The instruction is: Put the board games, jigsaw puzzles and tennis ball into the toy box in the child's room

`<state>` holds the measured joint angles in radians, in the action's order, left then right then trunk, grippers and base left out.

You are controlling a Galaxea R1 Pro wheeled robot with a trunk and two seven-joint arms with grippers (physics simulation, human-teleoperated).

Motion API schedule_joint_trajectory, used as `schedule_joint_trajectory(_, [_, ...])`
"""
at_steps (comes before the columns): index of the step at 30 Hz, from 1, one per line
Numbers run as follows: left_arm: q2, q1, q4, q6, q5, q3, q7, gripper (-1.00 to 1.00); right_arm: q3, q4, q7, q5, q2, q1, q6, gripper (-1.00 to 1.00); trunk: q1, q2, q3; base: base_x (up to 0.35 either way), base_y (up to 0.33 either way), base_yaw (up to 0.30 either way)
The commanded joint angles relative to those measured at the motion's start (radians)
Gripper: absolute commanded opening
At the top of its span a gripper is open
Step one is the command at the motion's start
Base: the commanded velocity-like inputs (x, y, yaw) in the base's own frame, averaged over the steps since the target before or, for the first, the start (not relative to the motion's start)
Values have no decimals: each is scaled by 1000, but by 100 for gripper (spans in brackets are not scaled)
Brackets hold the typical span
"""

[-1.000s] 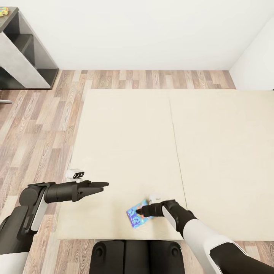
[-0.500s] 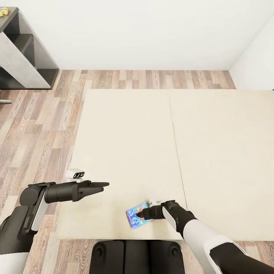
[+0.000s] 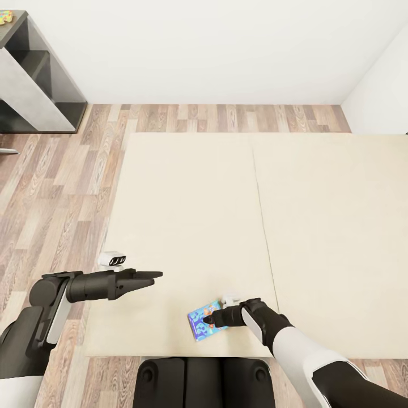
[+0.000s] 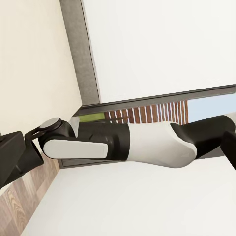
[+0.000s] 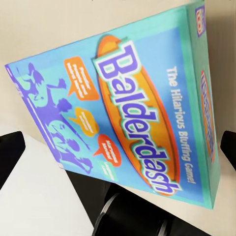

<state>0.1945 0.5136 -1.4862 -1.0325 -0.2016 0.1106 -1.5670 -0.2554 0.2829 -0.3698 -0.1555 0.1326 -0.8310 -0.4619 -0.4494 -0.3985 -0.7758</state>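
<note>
Right gripper (image 3: 208, 319) sits low over a board game (image 3: 202, 321) near the front edge of the bed (image 3: 187, 215), roughly midway along that edge. In the head view the black fingertips overlap the box's right part. In the right wrist view two dark finger (image 5: 10, 152) tips show at opposite sides of the box with the box between them, jaws spread wider than the cover; contact cannot be confirmed, so grasp state: cannot tell.

Board game: flat box, blue and teal cover, orange oval, lettering "Balderdash" and "The Hilarious Bluffing Game!" legible in the right wrist view (image 5: 132, 113). It lies on the cream top of the bed, skewed to the bed's edges; whether it is lifted off the surface cannot be told.

Left gripper (image 3: 154, 276) is held out level above the front left corner of the bed, fingers spread open, nothing between them, well apart from the box.

Bed top is plain, with a seam running front to back. Wood-plank floor (image 3: 62, 187) lies to the left and beyond the bed. A dark shelf unit (image 3: 34, 85) stands against the white wall at the far left.
</note>
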Motion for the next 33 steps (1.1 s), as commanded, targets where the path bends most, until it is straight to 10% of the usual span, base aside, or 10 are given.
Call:
schedule_joint_trajectory(1, [0,0,0,-11,1,0,-4,100,-7,1,2,-10,-1,0,-5,100,-1,-1,-1,0,0,0])
schedule_joint_trajectory(33, [-1,0,0,-11,0,-1,-4,100,-7,1,2,-10,-1,0,-3,100,-1,-1,-1,0,43,0])
